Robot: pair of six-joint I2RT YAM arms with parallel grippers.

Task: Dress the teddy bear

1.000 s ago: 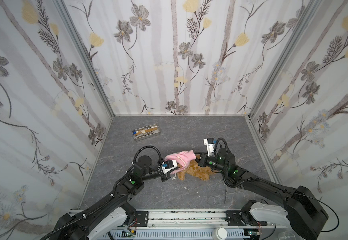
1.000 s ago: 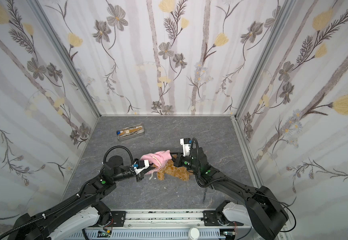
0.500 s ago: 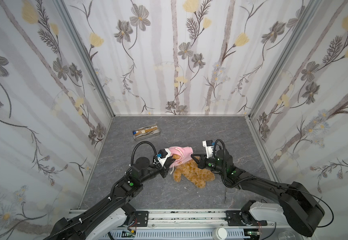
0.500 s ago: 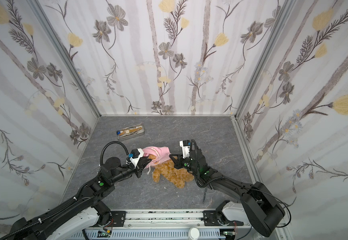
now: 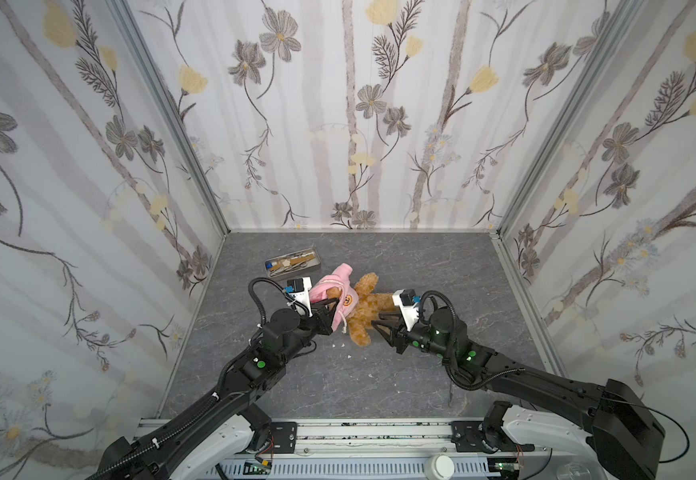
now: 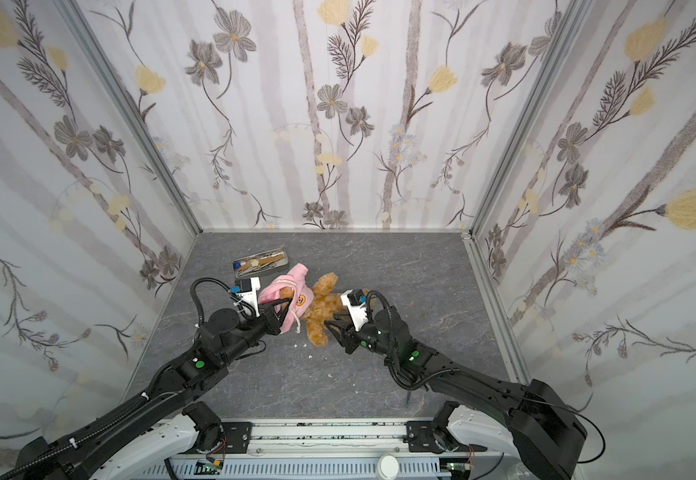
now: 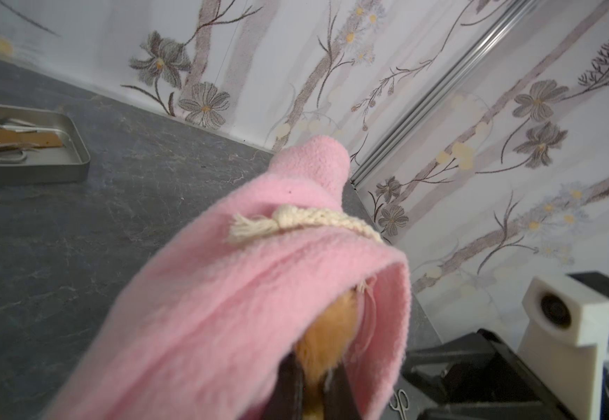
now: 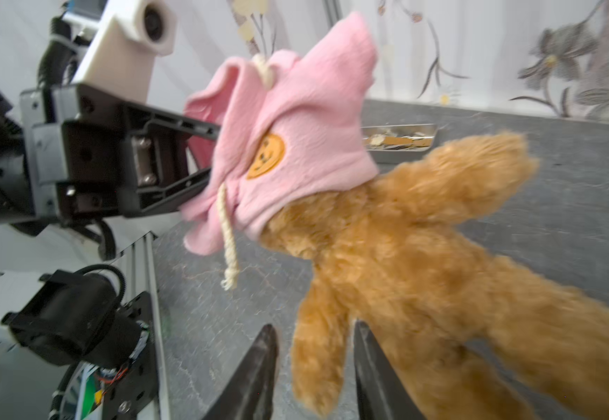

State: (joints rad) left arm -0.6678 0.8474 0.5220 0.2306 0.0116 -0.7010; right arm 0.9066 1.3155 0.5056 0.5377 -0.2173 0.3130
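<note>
The fluffy golden-brown teddy bear (image 5: 367, 309) (image 6: 323, 309) (image 8: 423, 272) is held off the grey floor with its head inside a pink shirt (image 5: 338, 291) (image 6: 292, 291) (image 8: 295, 127). My left gripper (image 5: 327, 313) (image 7: 312, 389) reaches into the shirt (image 7: 241, 291) and is shut on the bear's fur (image 7: 332, 327); its fingers show at the shirt's opening in both top views. My right gripper (image 5: 375, 326) (image 6: 329, 326) (image 8: 315, 334) stands open at the bear's other end. One furry limb hangs loose between its fingers (image 8: 266, 349).
A metal tray (image 5: 293, 262) (image 6: 260, 262) (image 7: 59, 171) of tools lies just behind the shirt. Small scissors (image 7: 400, 400) and white scraps (image 5: 340, 344) lie on the floor. Floral walls close in the left, back and right sides.
The right gripper was shut on the end of the shirt and has opened, letting the shirt go. The left gripper has carried the shirt and the bear's head back toward the tray.
</note>
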